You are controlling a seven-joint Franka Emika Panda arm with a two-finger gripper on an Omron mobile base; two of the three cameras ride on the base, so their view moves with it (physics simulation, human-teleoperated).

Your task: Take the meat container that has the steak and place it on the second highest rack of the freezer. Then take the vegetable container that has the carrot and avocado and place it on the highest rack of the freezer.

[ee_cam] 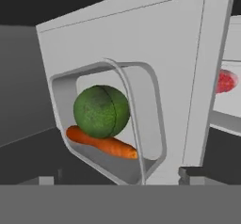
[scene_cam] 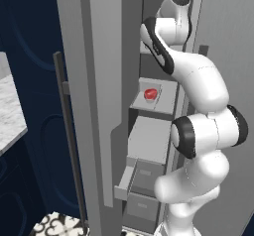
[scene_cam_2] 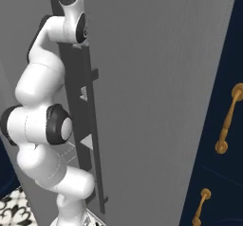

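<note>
In the hand view the vegetable container (ee_cam: 151, 100), a pale grey tray, lies on a flat grey freezer rack (ee_cam: 141, 30). It holds a round dark green avocado (ee_cam: 101, 111) resting against an orange carrot (ee_cam: 103, 144). My gripper (ee_cam: 120, 178) is open, one fingertip (ee_cam: 47, 180) on each side of the tray's near end and neither pressing on it. The red steak (ee_cam: 227, 82) shows at the right edge. In the left base view the steak (scene_cam: 150, 94) sits in its meat container (scene_cam: 167, 97) on a rack of the freezer (scene_cam: 94, 81), below where my arm reaches in.
The freezer door stands open on the left with its dark bar handle (scene_cam: 67, 131). The lower drawers are shut. A marble counter (scene_cam: 10, 116) lies far left. Dark blue cabinets with brass handles (scene_cam_2: 228, 120) flank the closed grey door beside the freezer.
</note>
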